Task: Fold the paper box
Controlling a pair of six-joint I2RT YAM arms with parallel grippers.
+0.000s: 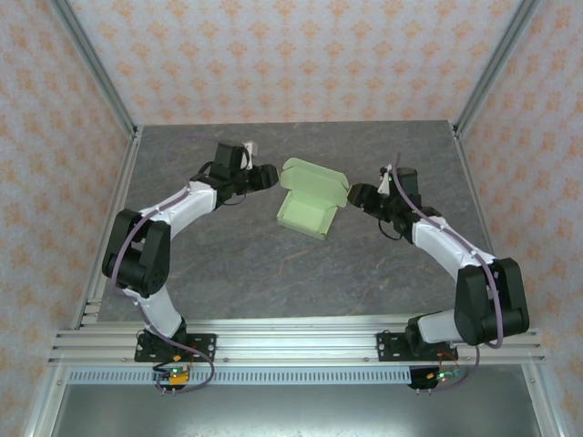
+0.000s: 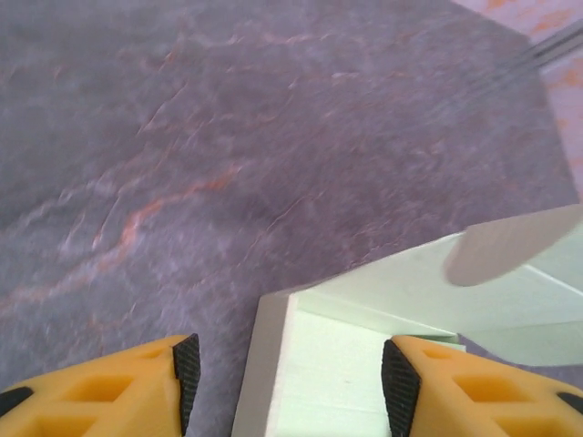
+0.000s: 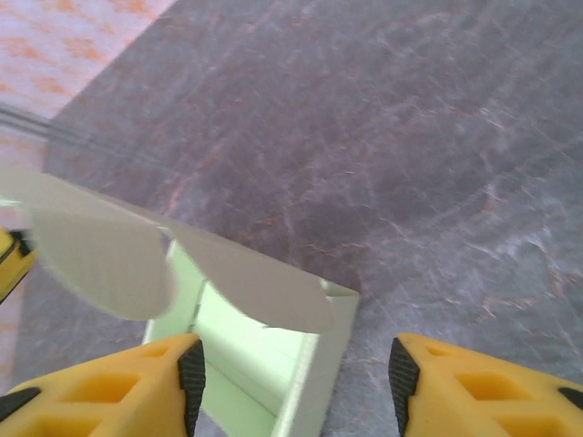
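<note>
The paper box (image 1: pixel 307 202) lies mid-table, pale green card folded into a shallow tray with its lid (image 1: pixel 314 178) raised at the far side. My left gripper (image 1: pixel 266 175) sits just left of the lid, open. In the left wrist view the box corner (image 2: pixel 328 364) lies between its spread yellow fingers (image 2: pixel 187 378), apart from both pads. My right gripper (image 1: pixel 362 195) is at the box's right side, open. In the right wrist view the box's side wall (image 3: pixel 319 382) and a curved lid flap (image 3: pixel 264 291) lie between its spread fingers (image 3: pixel 401 382).
The grey stone-pattern tabletop (image 1: pixel 228 264) surrounds the box. Aluminium frame posts (image 1: pixel 96 77) rise at the back corners, and patterned walls close in the sides. A metal rail (image 1: pixel 291 341) runs along the near edge by the arm bases.
</note>
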